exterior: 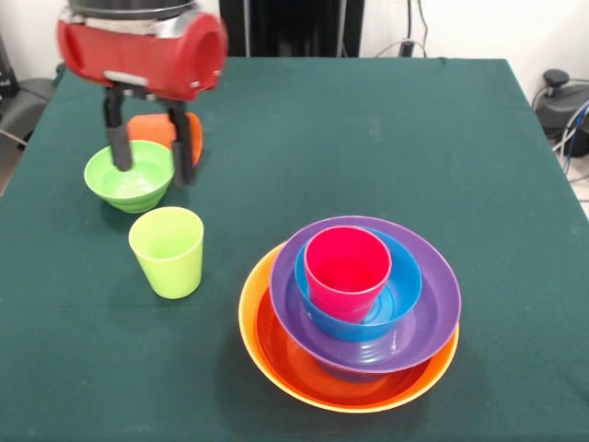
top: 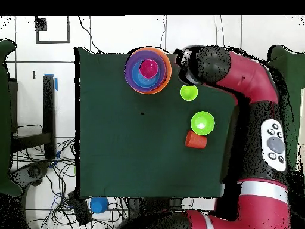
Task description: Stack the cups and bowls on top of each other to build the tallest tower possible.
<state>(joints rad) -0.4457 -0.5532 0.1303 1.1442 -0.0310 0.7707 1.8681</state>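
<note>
On the green table point(exterior: 368, 138), near its front edge in the front view, stands the tower point(exterior: 350, 313): a broad yellow-orange bowl point(exterior: 253, 341) as base, a red-orange bowl point(exterior: 285, 354) nested inside it, a wide purple bowl point(exterior: 433, 313) above that, a small blue bowl point(exterior: 405, 290) inside the purple one, and a pinkish red cup point(exterior: 348, 267) standing upright, mouth up, in the blue bowl. Left of the tower, apart from it, a lime green cup point(exterior: 167, 250) stands upright on the cloth. Just behind that cup sits a small green bowl point(exterior: 129, 180), mouth up. Behind the green bowl lies an orange cup point(exterior: 152, 131), partly hidden by the tool; the overhead view shows it on its side, just beside the green bowl. The tool point(exterior: 152, 157) hangs from the red arm point(exterior: 143, 46) high above the table, nearer the front camera than the lime green cup, its two dark fingers point(exterior: 118, 138) spread apart and holding nothing; both fingers are well above and in front of the green bowl, only overlapping it in the front view. Neither finger touches the bowl. Off the table, in the overhead view, a second small blue bowl point(top: 99, 205) lies on the floor among cables.
</note>
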